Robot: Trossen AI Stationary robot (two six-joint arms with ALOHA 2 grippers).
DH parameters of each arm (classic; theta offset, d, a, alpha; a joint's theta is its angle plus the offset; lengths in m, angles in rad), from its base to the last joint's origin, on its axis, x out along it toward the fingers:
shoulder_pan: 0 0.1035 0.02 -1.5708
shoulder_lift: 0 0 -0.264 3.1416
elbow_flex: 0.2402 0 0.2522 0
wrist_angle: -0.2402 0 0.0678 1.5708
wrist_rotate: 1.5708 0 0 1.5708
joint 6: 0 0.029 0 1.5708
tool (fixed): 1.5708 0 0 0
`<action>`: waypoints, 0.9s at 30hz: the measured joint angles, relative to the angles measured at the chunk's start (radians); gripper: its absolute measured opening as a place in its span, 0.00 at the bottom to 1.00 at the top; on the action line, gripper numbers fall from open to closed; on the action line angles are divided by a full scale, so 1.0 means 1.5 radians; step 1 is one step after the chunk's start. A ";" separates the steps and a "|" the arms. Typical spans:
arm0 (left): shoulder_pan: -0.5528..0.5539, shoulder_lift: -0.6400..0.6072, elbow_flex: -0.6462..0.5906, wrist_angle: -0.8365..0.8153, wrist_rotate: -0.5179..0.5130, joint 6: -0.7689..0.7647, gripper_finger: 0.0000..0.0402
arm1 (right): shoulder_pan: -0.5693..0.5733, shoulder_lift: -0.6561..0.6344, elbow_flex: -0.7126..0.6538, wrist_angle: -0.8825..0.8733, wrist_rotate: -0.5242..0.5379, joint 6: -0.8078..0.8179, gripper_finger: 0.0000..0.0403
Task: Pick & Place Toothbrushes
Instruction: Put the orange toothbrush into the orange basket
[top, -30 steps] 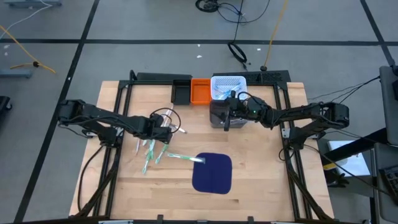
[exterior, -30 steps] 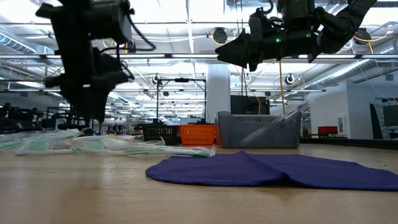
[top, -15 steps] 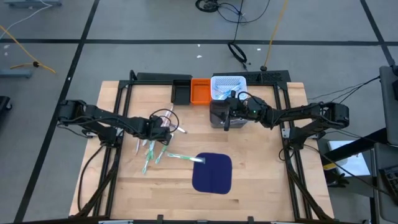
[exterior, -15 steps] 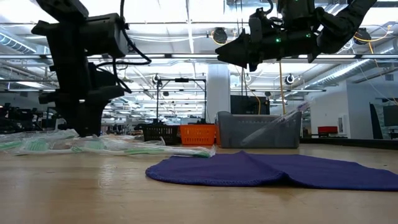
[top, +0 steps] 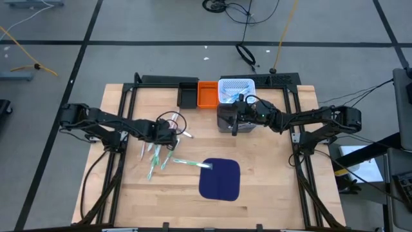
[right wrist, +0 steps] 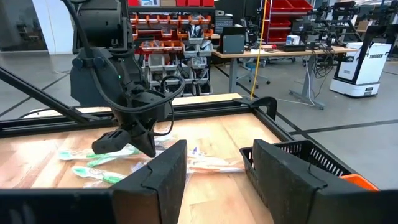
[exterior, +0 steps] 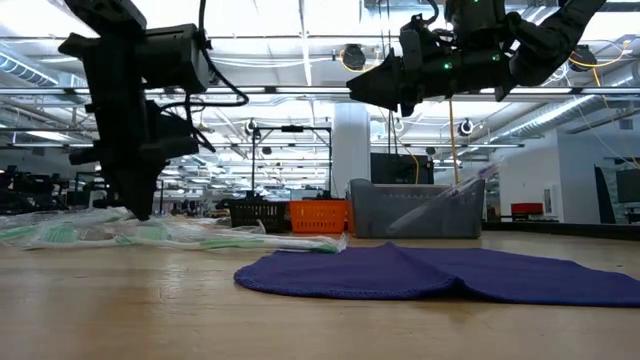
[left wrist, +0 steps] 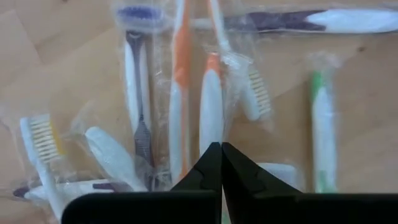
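The toothbrushes (top: pixel 161 154) sit wrapped in a loose pile left of centre on the counter (top: pixel 270 187), handles mostly pointing frame-up in the wrist view. The left hand (left wrist: pixel 221 149) is right on top, pinched shut, apparently empty. The right hand (top: pixel 235 125) idles half-open at upper centre.

1. Setting: robotics lab in a large industrial hall.
2. Floor (top: pixel 161 26): grey concrete, dark seams, loose cables (top: pixel 248 13).
3. Ceiling (exterior: pixel 300 40): exposed beams, pipes, strip lights.
4. Shelves (right wrist: pixel 168 46): red and orange parts bins.
5. Workbench (right wrist: pixel 280 53): monitors and equipment.
6. White mobile robot (right wrist: pixel 360 62) beside it.
7. Wooden table (top: pixel 270 174) in a black frame.
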 joint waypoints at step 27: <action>-0.063 -0.001 0.346 0.072 -0.176 0.408 0.00 | 0.012 0.000 0.000 0.019 -0.020 0.002 0.43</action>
